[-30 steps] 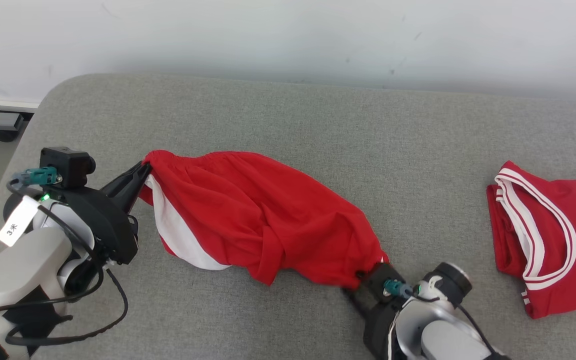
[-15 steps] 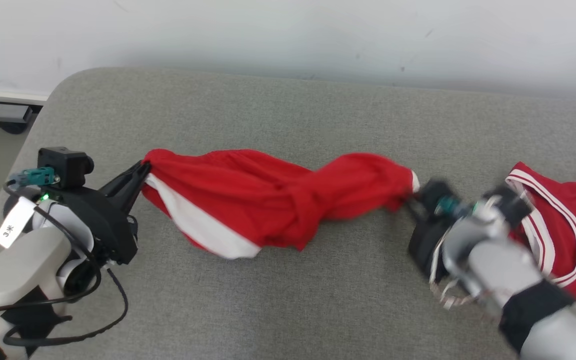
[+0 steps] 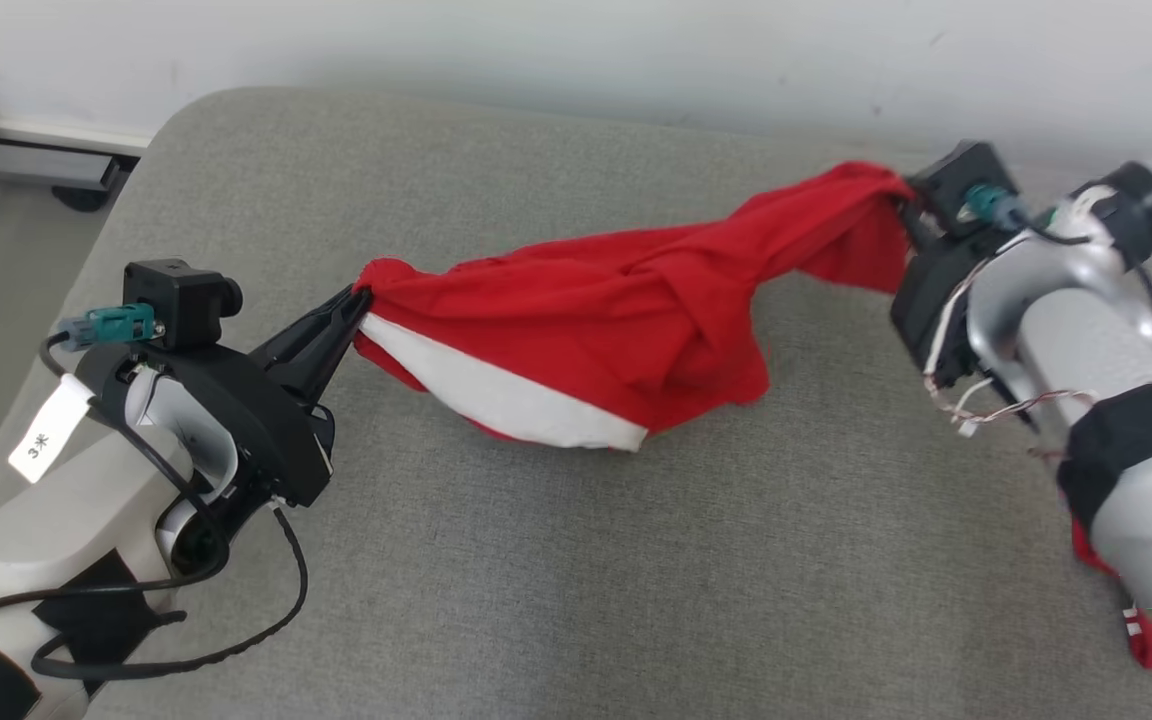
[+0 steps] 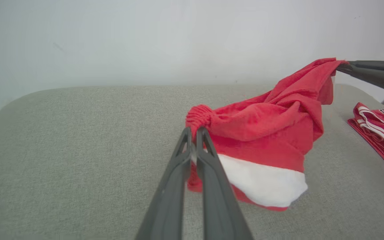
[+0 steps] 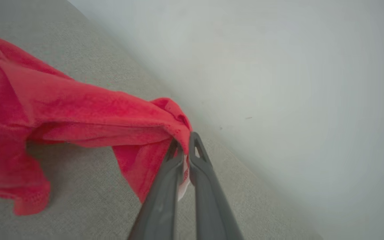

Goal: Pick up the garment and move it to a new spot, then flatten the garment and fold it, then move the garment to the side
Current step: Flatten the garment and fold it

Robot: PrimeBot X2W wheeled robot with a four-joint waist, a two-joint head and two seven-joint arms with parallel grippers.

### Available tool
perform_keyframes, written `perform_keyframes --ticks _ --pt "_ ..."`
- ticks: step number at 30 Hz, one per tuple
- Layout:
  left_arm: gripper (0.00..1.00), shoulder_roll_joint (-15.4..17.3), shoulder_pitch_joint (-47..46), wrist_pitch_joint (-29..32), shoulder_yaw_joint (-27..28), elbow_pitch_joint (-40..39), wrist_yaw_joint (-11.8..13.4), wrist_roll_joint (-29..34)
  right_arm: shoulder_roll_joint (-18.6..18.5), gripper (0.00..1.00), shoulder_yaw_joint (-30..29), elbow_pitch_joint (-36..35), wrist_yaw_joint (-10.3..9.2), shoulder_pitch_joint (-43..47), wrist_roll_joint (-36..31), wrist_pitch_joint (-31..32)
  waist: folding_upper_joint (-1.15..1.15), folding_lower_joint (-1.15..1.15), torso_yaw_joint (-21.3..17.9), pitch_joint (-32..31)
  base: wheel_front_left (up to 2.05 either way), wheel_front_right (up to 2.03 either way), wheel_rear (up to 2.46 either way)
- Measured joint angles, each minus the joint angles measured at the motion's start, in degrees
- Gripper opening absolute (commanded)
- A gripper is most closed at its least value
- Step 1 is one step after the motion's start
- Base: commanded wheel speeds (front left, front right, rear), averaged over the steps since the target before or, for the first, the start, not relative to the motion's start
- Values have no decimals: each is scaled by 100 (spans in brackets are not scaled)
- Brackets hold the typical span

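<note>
From where I stand, the red shorts [image 3: 616, 320] hang between the 2 arms above the grey padded surface [image 3: 536, 580], running from near left toward the far right by the wall. The left gripper [image 3: 360, 298] has its fingers pressed together on the gathered waistband end, lifted clear of the padding. The right gripper [image 3: 904, 208] pinches the other end and is at about the same height. The middle sags. The fold with the white side stripe appears to brush the surface, and there is a twist in the cloth about midway.

I'd call this the carry-and-spread step: the shorts are lifted but not yet laid flat. To do it well, the 2 grippers should draw apart evenly and stay at the same height until the twist lets go. No yanking, since each holds only a small bunch of fabric that could slip out. Turning the right wrist may help undo the twist.

Then both ends should go down together, with the sagging middle landing first and the cloth drawn taut so it settles in a single layer. Steer clear of the folded red-and-white jersey [image 4: 378, 140] lying to the right, because dragging the shorts across it would muddle both.
</note>
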Motion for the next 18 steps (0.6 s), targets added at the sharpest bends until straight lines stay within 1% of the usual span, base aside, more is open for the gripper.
perform_keyframes --ticks 1,2,3,6,9,11,13,18 --pt "0 2 2 0 -2 1 0 -1 164 45 62 259 30 8 2 24 0 0 44 41 0 0 0" --pt "0 4 7 0 -4 4 0 0 255 91 58 337 40 14 22 24 0 0 60 59 0 0 0" --pt "0 12 21 0 -5 19 0 0 342 100 54 403 42 15 32 4 0 0 71 75 0 0 0" --pt "0 38 69 -1 -8 65 0 -4 465 100 40 489 43 28 110 -45 0 0 79 99 0 0 0" --pt "0 144 180 -9 -14 209 0 -185 631 100 -166 497 44 86 416 -320 0 0 34 101 0 0 0" --pt "0 204 230 -51 36 294 0 -346 701 100 -211 456 81 199 568 -495 0 0 -13 91 0 0 0" --pt "0 248 232 -57 168 366 0 -592 773 100 -241 339 115 395 678 -716 0 0 -68 75 0 0 0" --pt "0 324 237 -58 205 479 0 -733 1016 100 -96 -48 194 1028 889 -1114 0 0 -230 9 0 0 0"
